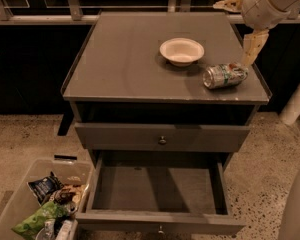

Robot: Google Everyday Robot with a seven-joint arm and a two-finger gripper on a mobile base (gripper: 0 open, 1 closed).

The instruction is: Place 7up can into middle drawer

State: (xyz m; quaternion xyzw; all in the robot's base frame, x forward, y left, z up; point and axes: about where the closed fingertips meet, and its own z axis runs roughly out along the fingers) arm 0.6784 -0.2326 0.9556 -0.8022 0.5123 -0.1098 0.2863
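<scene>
Cabinet top over speckled floor: 7up can lies sideways near the right rim, beside the bowl. Gripper – fingers spread – just behind can. Middle drawer stands open below.

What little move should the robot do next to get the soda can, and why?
Probably lower the end effector onto the can. It hangs open just above and behind the can, which lies on its side near an edge of the cabinet top, not yet grasped. The drawer below is already pulled out.
</scene>
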